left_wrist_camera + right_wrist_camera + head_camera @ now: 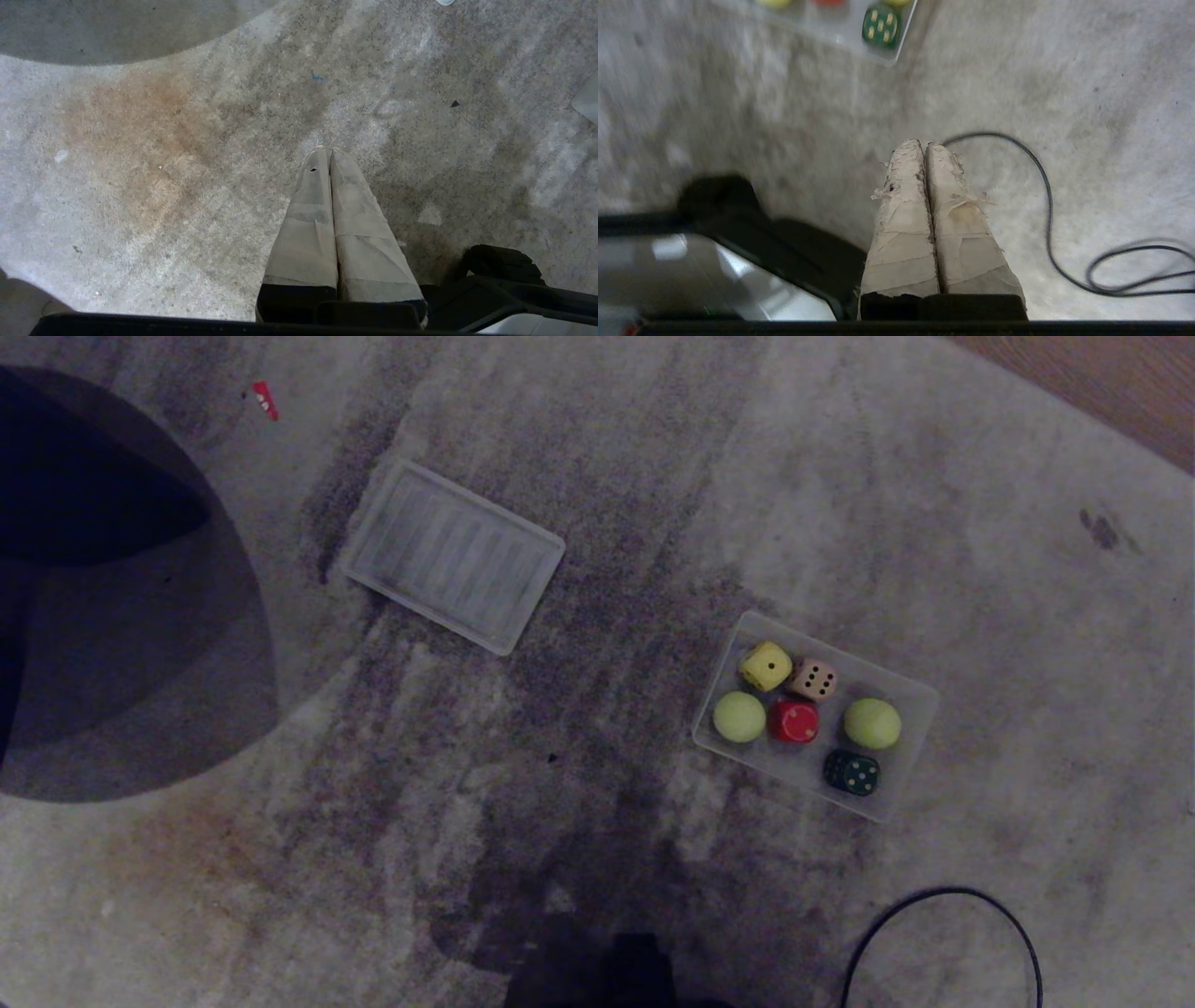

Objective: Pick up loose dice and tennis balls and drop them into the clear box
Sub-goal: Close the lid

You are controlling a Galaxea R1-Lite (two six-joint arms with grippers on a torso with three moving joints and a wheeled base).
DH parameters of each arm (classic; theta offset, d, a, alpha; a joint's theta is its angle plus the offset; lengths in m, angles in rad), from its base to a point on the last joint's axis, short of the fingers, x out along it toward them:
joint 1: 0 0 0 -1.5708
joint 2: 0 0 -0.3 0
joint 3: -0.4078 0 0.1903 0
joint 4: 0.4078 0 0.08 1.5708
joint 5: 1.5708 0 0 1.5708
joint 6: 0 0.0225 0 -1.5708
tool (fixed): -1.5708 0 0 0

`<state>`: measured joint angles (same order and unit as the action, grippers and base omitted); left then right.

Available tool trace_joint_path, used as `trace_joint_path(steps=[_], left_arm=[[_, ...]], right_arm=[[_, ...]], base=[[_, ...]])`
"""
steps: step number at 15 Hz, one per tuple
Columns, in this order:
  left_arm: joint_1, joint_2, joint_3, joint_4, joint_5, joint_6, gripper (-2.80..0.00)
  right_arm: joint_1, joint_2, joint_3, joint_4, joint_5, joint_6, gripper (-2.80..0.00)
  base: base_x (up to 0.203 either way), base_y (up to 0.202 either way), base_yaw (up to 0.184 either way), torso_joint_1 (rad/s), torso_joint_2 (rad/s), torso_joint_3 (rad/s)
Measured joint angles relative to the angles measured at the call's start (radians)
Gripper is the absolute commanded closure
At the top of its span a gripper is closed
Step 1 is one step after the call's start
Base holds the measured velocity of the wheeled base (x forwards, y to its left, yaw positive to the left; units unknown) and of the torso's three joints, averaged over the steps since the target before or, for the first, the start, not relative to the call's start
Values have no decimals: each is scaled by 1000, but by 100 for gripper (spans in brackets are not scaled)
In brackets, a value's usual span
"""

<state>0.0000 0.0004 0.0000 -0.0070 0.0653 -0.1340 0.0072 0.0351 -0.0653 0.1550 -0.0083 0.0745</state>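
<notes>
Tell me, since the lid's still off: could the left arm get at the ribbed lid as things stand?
Probably yes. The ribbed lid lies flat on bare rug on the robot's left with nothing on or around it. The left claw is shut and empty.

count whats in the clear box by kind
dice: 4, yellow, tan, red, dark green
tennis balls: 2, and
total: 6, all inside the clear box

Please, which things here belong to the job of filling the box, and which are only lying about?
Job: clear box holding yellow die, tan die, red die, green die, two tennis balls.

Lying about: ribbed lid, black cable, small red scrap, all on the carpet.
</notes>
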Motion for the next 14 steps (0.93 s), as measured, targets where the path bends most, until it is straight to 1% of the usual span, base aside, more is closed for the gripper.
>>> trace_joint_path(steps=[2,6,14], left_arm=[[0,0,0,-1,0,0,0],[0,0,0,0,0,0,0],[0,0,0,0,0,-3,0]], right_arm=[[1,-21,3,0,-3,2,0],[2,-35,4,2,6,-53,0],[2,-38,4,4,5,-55,0]], base=[[0,0,0,0,0,0],[0,0,0,0,0,0],[0,0,0,0,0,0]])
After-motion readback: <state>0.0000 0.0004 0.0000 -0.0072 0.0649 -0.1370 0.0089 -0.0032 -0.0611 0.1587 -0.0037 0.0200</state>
